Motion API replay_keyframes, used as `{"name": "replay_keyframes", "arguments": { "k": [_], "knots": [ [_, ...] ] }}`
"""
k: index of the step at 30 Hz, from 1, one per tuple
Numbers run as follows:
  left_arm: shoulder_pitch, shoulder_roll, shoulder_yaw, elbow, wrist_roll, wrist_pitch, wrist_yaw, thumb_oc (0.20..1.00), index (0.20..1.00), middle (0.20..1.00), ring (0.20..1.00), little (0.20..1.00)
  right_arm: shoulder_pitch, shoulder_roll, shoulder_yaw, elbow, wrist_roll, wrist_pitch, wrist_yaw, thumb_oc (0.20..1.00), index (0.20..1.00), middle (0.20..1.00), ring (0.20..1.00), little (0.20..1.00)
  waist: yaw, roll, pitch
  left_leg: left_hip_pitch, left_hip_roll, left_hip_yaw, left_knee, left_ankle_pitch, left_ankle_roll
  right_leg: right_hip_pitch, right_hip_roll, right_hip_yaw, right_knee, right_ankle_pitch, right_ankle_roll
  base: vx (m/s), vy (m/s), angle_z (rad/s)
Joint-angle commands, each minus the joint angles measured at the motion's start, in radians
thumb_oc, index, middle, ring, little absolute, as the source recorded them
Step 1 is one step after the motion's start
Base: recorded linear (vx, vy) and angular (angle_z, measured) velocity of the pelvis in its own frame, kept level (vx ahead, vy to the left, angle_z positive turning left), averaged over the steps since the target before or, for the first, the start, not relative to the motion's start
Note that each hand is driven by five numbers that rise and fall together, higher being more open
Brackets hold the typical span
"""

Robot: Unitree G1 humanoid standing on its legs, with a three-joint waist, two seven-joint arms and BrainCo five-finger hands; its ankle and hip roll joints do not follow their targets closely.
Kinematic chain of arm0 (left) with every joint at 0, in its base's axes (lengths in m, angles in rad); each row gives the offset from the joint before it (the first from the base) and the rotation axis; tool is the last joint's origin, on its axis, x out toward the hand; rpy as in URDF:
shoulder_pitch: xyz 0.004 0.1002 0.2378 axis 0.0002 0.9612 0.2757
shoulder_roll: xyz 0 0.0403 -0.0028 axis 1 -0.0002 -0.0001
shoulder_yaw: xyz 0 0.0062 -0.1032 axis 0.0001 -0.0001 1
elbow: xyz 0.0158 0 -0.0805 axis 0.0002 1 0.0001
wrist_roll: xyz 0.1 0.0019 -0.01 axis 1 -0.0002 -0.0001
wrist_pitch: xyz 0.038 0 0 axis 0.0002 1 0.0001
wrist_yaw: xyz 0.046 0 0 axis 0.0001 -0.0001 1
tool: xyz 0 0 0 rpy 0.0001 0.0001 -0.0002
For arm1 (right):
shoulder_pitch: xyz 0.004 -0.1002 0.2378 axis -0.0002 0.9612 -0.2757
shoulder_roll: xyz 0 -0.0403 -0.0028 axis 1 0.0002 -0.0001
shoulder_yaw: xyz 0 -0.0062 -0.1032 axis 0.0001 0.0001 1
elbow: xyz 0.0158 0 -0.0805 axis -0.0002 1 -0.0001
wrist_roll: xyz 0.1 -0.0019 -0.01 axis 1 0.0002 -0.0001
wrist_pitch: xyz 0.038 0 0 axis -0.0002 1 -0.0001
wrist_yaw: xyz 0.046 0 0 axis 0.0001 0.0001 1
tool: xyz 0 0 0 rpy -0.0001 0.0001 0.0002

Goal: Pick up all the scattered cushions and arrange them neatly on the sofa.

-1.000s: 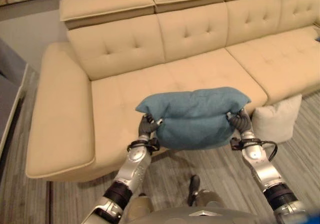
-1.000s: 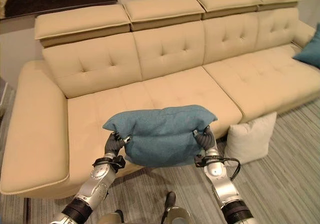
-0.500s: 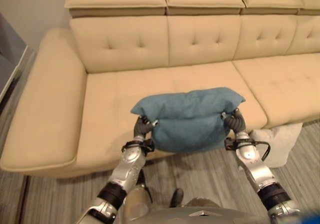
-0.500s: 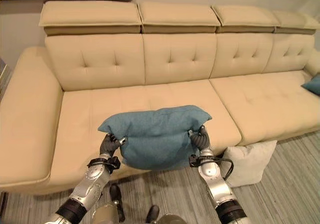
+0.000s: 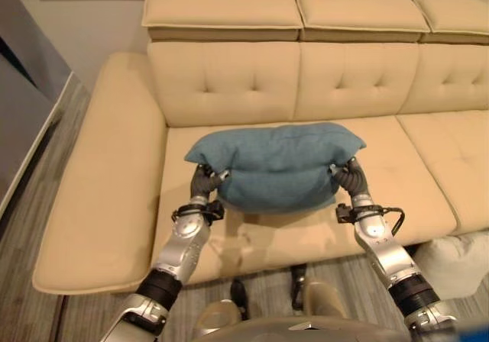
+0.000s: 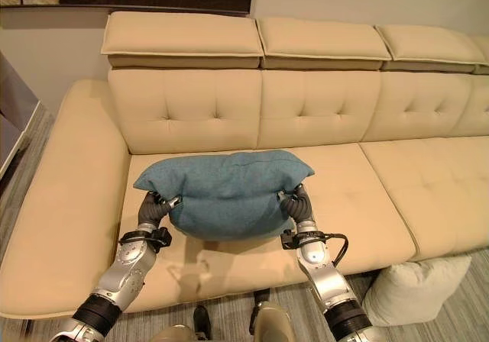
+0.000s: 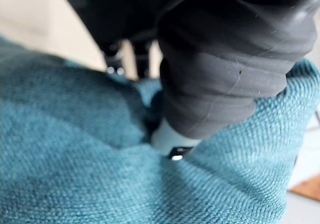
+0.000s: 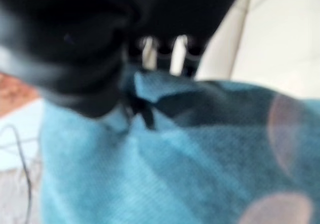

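Teal fabric bunches where each robot hand bites into it: the teal cushion (image 6: pixel 225 193) is carried between the two, raised above the seat of the beige sofa (image 6: pixel 321 120) and not resting on it. Your left robot hand (image 6: pixel 153 208) pinches the cushion's left end, its fingers curled into the cloth; your right robot hand (image 6: pixel 294 203) does the same at the right end. The wrist views confirm it, with cloth pressed up against each dark cover and puckered at the grip.

Holding at both ends keeps the cushion level and broadside to the backrest, which suits a tidy placement against the tufted back. It hangs over the left-hand seat section, near the front edge rather than back by the upright. In my judgement the carry is finished and the set-down is the step in hand; you will need to reach further in before letting go, or the cushion may land at the seat's lip and slide off.

One white cushion (image 6: pixel 416 288) stands on the floor against the sofa's front at the right, not yet collected.
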Motion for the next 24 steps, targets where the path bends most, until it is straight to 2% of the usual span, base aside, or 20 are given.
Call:
{"name": "replay_keyframes", "arguments": {
  "k": [1, 6, 11, 16, 21, 23, 24],
  "knots": [
    [-0.064, -0.069, -0.064, -0.147, 0.072, -0.081, -0.068, 0.200, 0.200, 0.200, 0.200, 0.200, -0.084, 0.017, -0.003, -0.070, -0.015, -0.101, 0.023, 0.200, 0.200, 0.200, 0.200, 0.200, -0.005, -0.015, -0.074, -0.019, 0.064, -0.014, 0.049, -0.001, -0.085, 0.108, 0.029, -0.035, -0.083, 0.023, 0.032, 0.14, -0.087, 0.24],
    [-0.053, -0.071, -0.038, -0.162, 0.075, -0.071, -0.071, 0.200, 0.200, 0.200, 0.200, 0.200, -0.069, 0.000, -0.016, -0.069, -0.014, -0.100, 0.034, 0.200, 0.200, 0.200, 0.200, 0.200, -0.005, -0.003, -0.103, 0.012, 0.081, -0.022, 0.005, 0.016, -0.109, 0.189, 0.047, -0.098, -0.174, 0.012, 0.019, 0.11, -0.079, 0.16],
    [-0.047, -0.080, -0.031, -0.170, 0.089, -0.064, -0.068, 0.200, 0.200, 0.200, 0.200, 0.200, -0.046, -0.004, -0.024, -0.082, -0.018, -0.101, 0.038, 0.200, 0.200, 0.200, 0.200, 0.200, -0.006, 0.007, -0.109, 0.030, 0.090, -0.013, -0.041, 0.038, -0.120, 0.220, 0.055, -0.114, -0.226, 0.010, 0.019, 0.04, -0.039, 0.02],
    [-0.075, -0.085, -0.032, -0.173, 0.107, -0.065, -0.056, 0.200, 0.200, 0.200, 0.200, 0.200, -0.057, -0.012, -0.038, -0.102, -0.038, -0.104, 0.021, 0.200, 0.200, 0.200, 0.200, 0.200, -0.013, 0.021, -0.101, 0.027, 0.092, -0.007, -0.071, 0.056, -0.127, 0.212, 0.050, -0.126, -0.226, 0.009, 0.023, -0.02, 0.002, 0.04],
    [-0.187, -0.093, -0.039, -0.163, 0.120, -0.084, -0.009, 0.200, 0.200, 0.200, 0.200, 0.200, -0.168, -0.028, -0.027, -0.101, -0.049, -0.108, -0.016, 0.200, 0.200, 0.200, 0.200, 0.200, -0.017, 0.034, -0.068, 0.008, 0.088, -0.008, -0.067, 0.054, -0.131, 0.197, 0.040, -0.134, -0.226, 0.017, 0.021, -0.06, 0.002, 0.04],
    [-0.337, -0.097, -0.045, -0.134, 0.116, -0.114, 0.063, 0.200, 0.200, 0.200, 0.200, 0.200, -0.343, -0.035, 0.017, -0.067, -0.051, -0.109, -0.064, 0.200, 0.200, 0.200, 0.200, 0.200, -0.012, 0.041, -0.005, -0.056, 0.089, -0.014, -0.036, 0.056, -0.132, 0.140, 0.034, -0.132, -0.214, 0.032, 0.016, -0.22, -0.021, 0.02],
    [-0.341, -0.097, -0.044, -0.133, 0.116, -0.115, 0.063, 0.200, 0.200, 0.200, 0.200, 0.200, -0.347, -0.035, 0.017, -0.065, -0.051, -0.109, -0.064, 0.200, 0.200, 0.200, 0.200, 0.200, -0.012, 0.041, -0.004, -0.059, 0.089, -0.014, -0.034, 0.055, -0.132, 0.138, 0.034, -0.132, -0.214, 0.032, 0.016, -0.19, -0.020, 0.00]
  ]
}}
